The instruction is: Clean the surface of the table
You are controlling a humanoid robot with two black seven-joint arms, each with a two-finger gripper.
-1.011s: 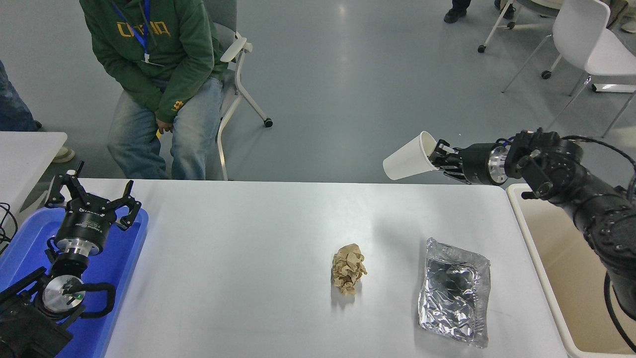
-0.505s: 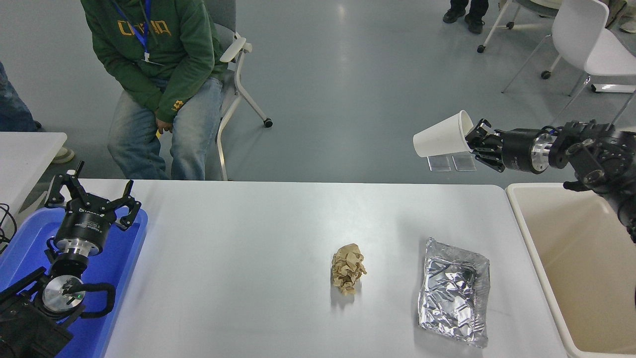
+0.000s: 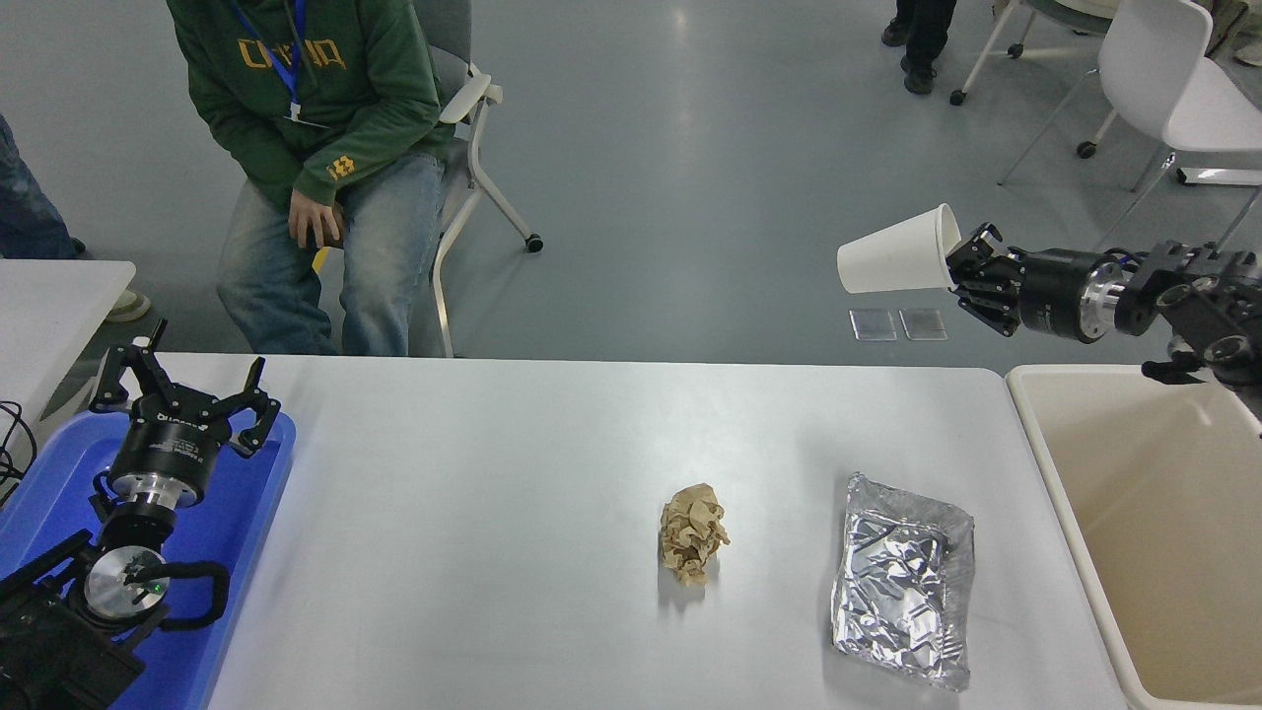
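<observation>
White cup [image 3: 892, 263], silver foil [image 3: 902, 592], seemingly tan paper [image 3: 693, 532].

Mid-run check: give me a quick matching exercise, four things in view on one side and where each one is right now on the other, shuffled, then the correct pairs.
Things:
1. white paper cup
2. crumpled brown paper
3. foil bag
4. left gripper

Places:
A. over the blue tray, open
B. on the table surface, near its middle
C. held sideways by the right gripper, beyond the table's far edge
D. on the table, next to the beige bin

Pairs: 1-C, 2-B, 3-D, 4-A
</observation>
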